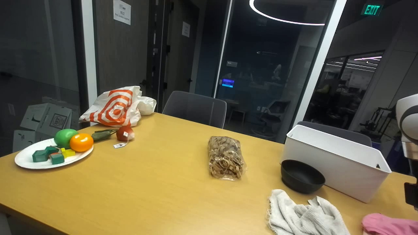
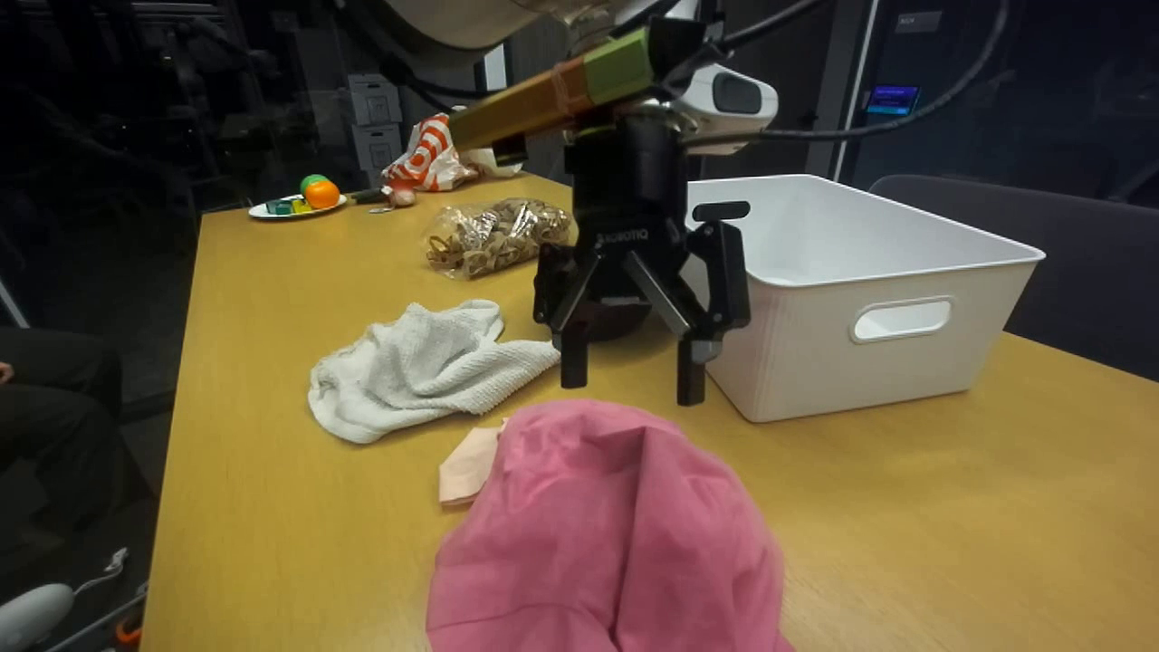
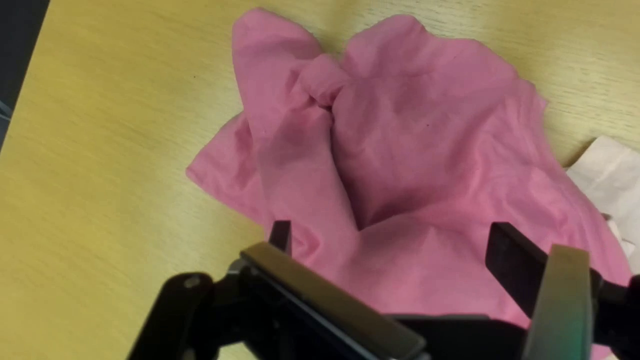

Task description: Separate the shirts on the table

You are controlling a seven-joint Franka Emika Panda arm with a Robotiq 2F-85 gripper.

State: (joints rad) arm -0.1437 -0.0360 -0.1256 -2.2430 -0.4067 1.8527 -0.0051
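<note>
I see a bright surface [image 1: 156,182] with pale sheen, dim glass [image 1: 261,39] behind; my wrist view looks slightly soft.

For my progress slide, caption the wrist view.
Open hand above the rumpled pink shirt on the wooden table, pale material showing at right.

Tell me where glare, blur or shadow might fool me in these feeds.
Wrist view: nearest parts of the pincer look blurred, dark shadow sits in the central fold of the pink shirt, pale sheen lies on the table at left; in an exterior view: bright glints on the clear bag; in both exterior views: mostly dark beyond the table.
</note>
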